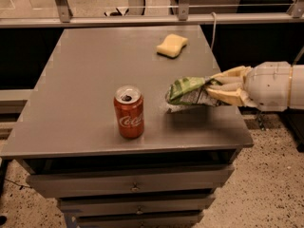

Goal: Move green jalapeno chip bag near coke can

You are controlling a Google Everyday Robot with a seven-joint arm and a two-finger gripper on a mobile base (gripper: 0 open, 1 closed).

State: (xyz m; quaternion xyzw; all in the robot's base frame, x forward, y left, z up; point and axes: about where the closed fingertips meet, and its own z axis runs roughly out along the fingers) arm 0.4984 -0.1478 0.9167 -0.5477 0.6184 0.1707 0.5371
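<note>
Obs., standing at the front of the table.

- Grey flat-topped metal table (85, 70), with grey drawers (135, 186) stacked beneath its front edge. Speckled floor (270, 184) to the right.
- Red aluminium coke can (128, 112), white script, silver top: upright near the front edge, a little left of centre.
- Pale yellow sponge (172, 45): lying flat towards the back right of the tabletop, well apart from the can.
- White cylindrical robot arm (273, 85) reaches in horizontally from the right, level with the front part of the table.
- Cream-coloured two-finger gripper (213, 87) sits over the right edge of the table, pointing left towards the can. Its fingers (227, 95) are closed on the right end of the bag, one above and one below.
- Crumpled shiny green jalapeno chip bag (187, 90), white and dark markings: held in the gripper, sticking out to the left, low over the front right part of the tabletop. A shadow lies directly under it. Cannot tell whether its lower edge touches the surface.
- Bag is near the can, to the can's right, with a clear gap between them and no contact.
</note>
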